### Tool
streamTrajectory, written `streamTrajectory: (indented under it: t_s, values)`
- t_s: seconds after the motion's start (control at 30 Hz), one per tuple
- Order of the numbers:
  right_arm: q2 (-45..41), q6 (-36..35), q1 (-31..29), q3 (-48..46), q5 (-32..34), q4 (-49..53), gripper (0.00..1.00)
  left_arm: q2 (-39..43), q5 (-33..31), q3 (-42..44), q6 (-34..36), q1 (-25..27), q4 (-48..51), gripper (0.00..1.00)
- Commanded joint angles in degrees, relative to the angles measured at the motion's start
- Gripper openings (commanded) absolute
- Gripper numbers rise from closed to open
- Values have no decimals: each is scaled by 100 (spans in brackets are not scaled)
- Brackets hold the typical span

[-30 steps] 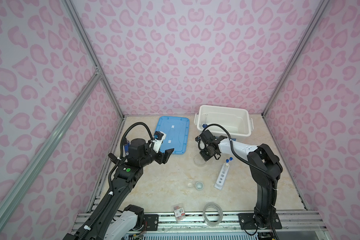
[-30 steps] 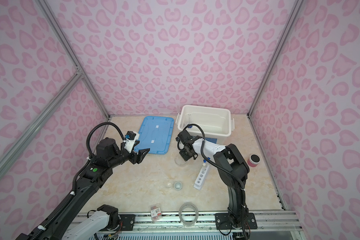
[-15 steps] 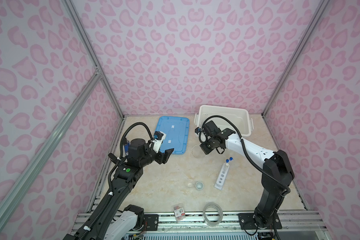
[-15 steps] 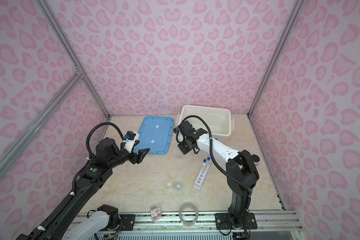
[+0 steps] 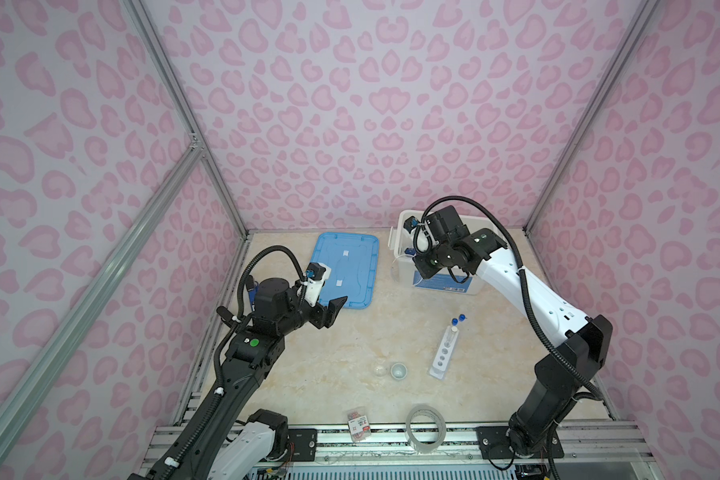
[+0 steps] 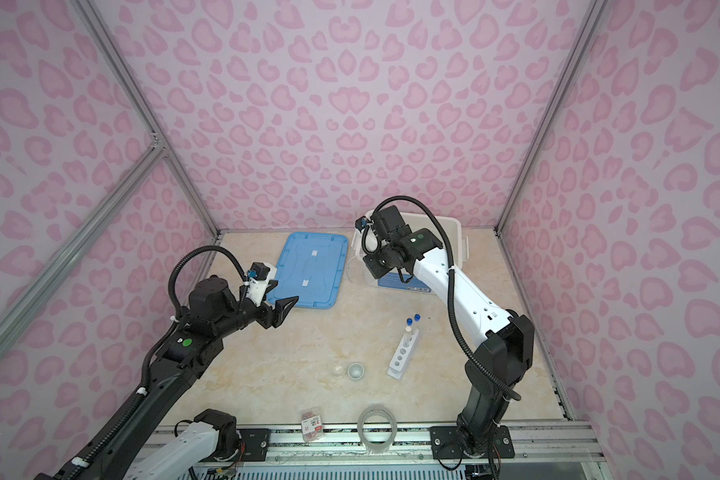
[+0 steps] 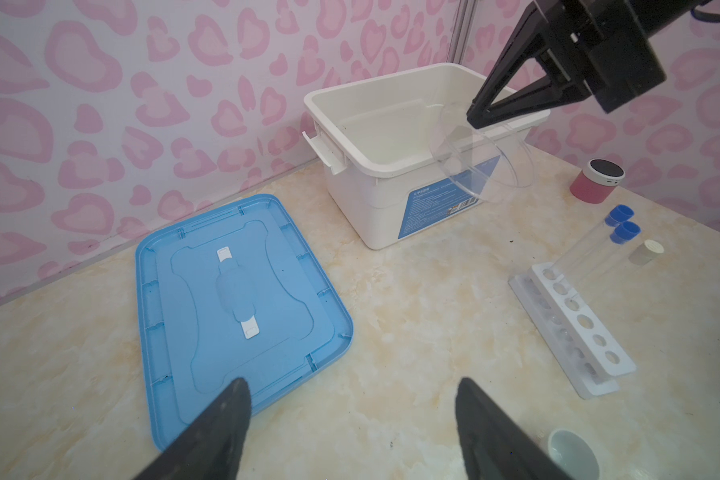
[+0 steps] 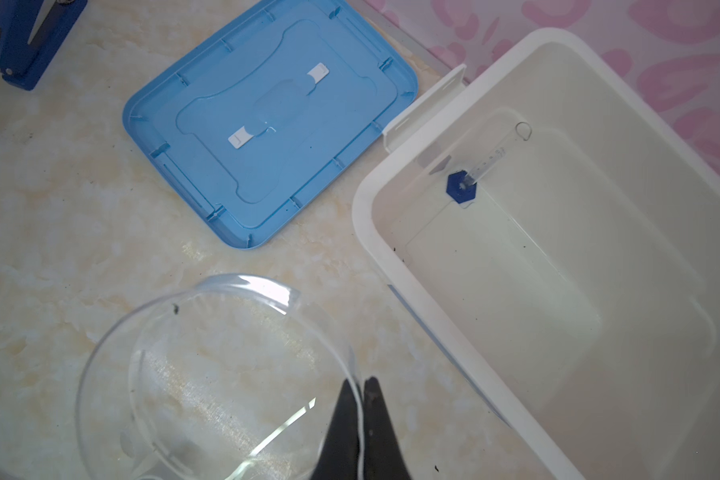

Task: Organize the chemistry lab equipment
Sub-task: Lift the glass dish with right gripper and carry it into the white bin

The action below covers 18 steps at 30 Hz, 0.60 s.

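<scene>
Right claw (image 8: 360,386) risen to bin (image 8: 599,208) edge; petri dish (image 8: 208,374) rim pinched.

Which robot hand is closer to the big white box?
Right. The right gripper, shut on the clear petri dish, hangs just outside the white box's rim. The left gripper, open, hovers by the blue lid's near edge, well away from the box.

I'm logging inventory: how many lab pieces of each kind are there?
blue-capped test tubes: 2
white-capped tube: 1
rack: 1
petri dish: 1
cylinder: 1
white cup: 1
glass dish: 1
Total: 8
</scene>
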State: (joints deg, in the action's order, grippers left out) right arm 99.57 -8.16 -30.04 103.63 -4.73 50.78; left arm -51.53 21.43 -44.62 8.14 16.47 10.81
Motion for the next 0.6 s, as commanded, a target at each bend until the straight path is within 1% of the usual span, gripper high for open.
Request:
streamTrajectory:
  t_s: [0.0, 0.1, 0.2, 0.3, 0.43, 0.57]
  values:
    - [-25, -10, 257, 123, 95, -120, 3, 54, 13, -73, 36, -12, 23, 79]
    - [68, 19, 508, 332, 237, -201, 3, 70, 35, -88, 8, -7, 2, 79]
    - [231, 109, 817, 523, 127, -349, 3, 38, 43, -151, -87, 5, -12, 79]
    - [580, 140, 1078, 899, 134, -286, 3, 54, -112, -97, -103, 36, -41, 78]
    - [1159, 62, 1233, 1479, 334, -44, 3, 107, -185, -65, -85, 44, -44, 78]
    - [1674, 51, 1377, 1909, 401, 51, 3, 54, -201, -73, -87, 44, -36, 78]
